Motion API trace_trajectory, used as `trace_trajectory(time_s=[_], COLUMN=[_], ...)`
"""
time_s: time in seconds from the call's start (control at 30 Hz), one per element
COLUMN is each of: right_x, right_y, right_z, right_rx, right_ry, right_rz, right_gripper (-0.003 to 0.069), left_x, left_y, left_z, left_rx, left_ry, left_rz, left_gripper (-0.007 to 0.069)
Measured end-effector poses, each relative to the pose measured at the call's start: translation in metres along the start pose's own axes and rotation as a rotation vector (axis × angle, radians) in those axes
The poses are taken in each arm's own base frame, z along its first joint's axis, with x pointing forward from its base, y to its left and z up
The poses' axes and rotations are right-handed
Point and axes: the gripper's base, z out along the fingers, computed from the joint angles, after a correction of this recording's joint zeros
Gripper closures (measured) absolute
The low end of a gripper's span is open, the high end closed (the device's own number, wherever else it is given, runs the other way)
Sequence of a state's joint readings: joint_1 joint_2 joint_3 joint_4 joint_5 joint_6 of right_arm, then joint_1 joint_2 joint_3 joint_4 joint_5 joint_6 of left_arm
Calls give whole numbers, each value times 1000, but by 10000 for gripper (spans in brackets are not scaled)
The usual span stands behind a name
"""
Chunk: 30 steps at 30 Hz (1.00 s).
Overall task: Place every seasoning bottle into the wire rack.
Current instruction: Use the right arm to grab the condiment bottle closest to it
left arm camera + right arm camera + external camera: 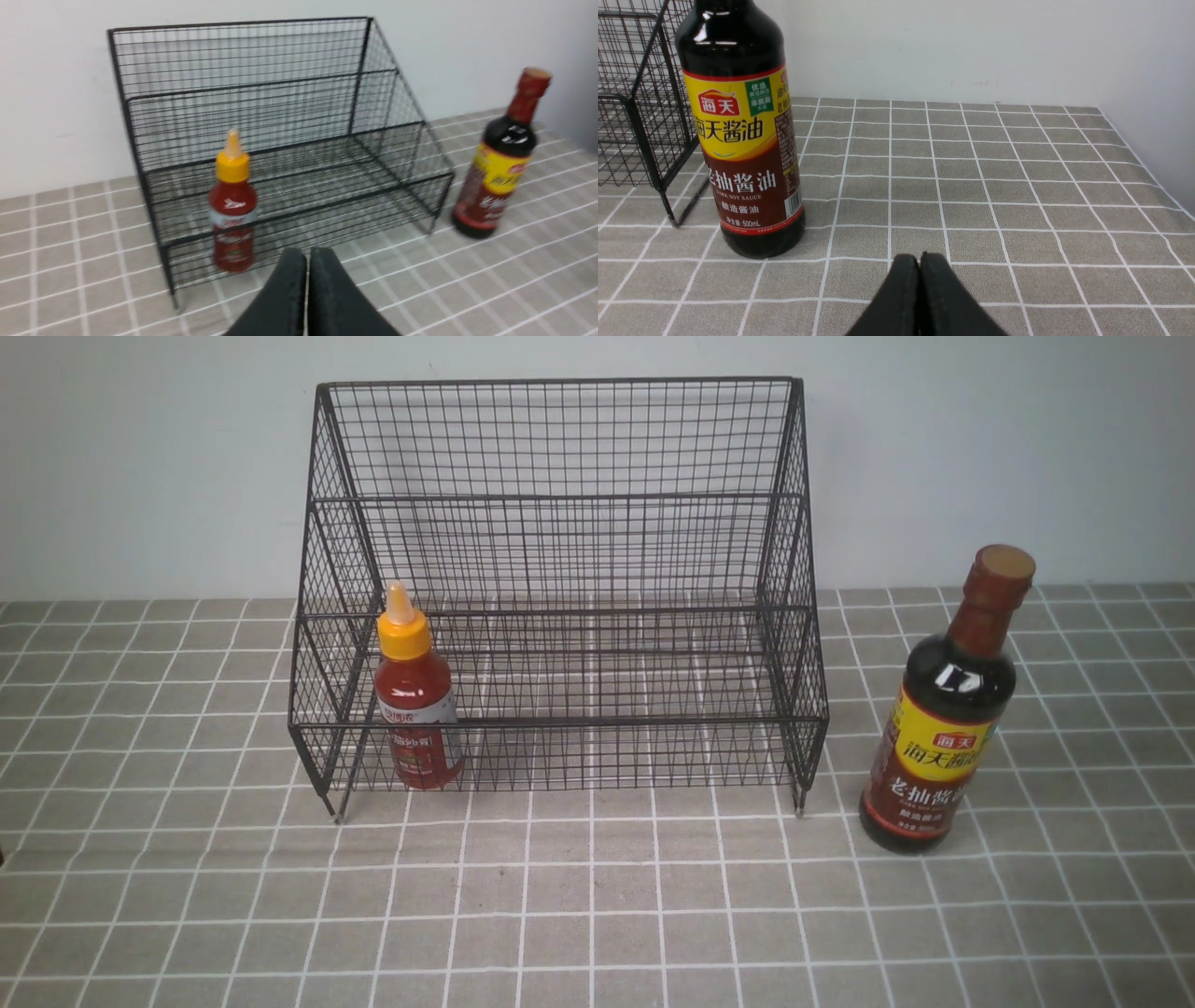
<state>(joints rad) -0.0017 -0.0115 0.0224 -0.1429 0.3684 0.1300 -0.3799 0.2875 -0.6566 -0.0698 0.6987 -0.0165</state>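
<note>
The black wire rack [560, 439] [243, 51] stands at the back of the tiled table. A small red sauce squeeze bottle [415, 695] [232, 205] with a yellow nozzle cap stands upright inside the rack's lowest tier, at its left end. The tall dark soy-sauce bottle [943, 728] [497, 172] [742, 135] stands upright on the table, just right of the rack. Neither gripper shows in the front view. My left gripper [307, 254] is shut and empty, a short way in front of the rack. My right gripper [919, 259] is shut and empty, in front of and to the right of the soy-sauce bottle.
A grey cloth with white grid lines [597, 915] covers the table. A pale wall [140, 457] rises right behind the rack. The table's right edge [1153, 177] meets a side wall.
</note>
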Motion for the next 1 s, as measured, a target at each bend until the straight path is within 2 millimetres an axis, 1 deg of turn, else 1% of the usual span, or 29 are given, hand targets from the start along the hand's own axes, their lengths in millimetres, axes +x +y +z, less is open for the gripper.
trace_trajectory(time_s=[0.1,0.17,0.2,0.27,0.3,0.33,0.37,0.4,0.43,0.47,0.5,0.53,0.57,0.63,1.0], right_x=[0,0,0,0,0,0,0,0,0,0,0,0,0,0,0], right_y=[0,0,0,0,0,0,0,0,0,0,0,0,0,0,0], right_z=[0,0,0,0,0,0,0,0,0,0,0,0,0,0,0], right_rx=[0,0,0,0,0,0,0,0,0,0,0,0,0,0,0], right_ry=[0,0,0,0,0,0,0,0,0,0,0,0,0,0,0], right_rz=[0,0,0,0,0,0,0,0,0,0,0,0,0,0,0], right_gripper=[676,676,676,676,676,676,676,676,676,676,676,676,676,676,676], left_x=[10,32,47,59,78,86,110,123,130,132,141,156,165,169,169], left_y=[4,8,11,14,18,20,25,27,29,29,31,33,34,35,35], left_z=[4,11,14,17,23,24,31,34,36,37,39,44,47,47,47], left_rx=[-30,-79,-115,-154,-196,-216,-274,-300,-314,-318,-332,-346,-351,-353,-354], left_ry=[1,-18,-40,-51,-55,-64,-63,-61,-58,-50,-39,0,27,43,47], left_rz=[33,47,39,31,21,18,4,-2,-6,-8,-13,-23,-24,-26,-27], left_gripper=[631,631,631,631,631,631,631,631,631,631,631,631,631,631,631])
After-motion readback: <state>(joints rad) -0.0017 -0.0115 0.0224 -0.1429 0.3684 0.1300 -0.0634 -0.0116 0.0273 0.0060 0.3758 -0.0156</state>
